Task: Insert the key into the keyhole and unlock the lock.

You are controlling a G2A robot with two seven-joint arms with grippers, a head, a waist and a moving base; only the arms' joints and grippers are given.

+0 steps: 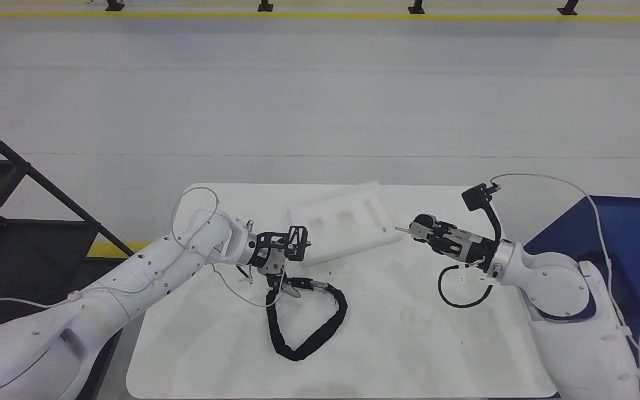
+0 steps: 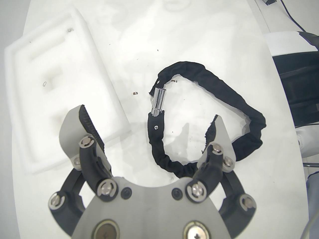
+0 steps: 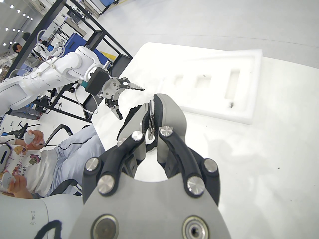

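Right wrist view: right pincer grips key, foam tray beyond

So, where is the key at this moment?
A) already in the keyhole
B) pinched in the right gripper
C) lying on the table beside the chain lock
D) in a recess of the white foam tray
B: the right gripper is shut on the key and holds it in the air, while the chain lock lies on the table under the open left gripper.
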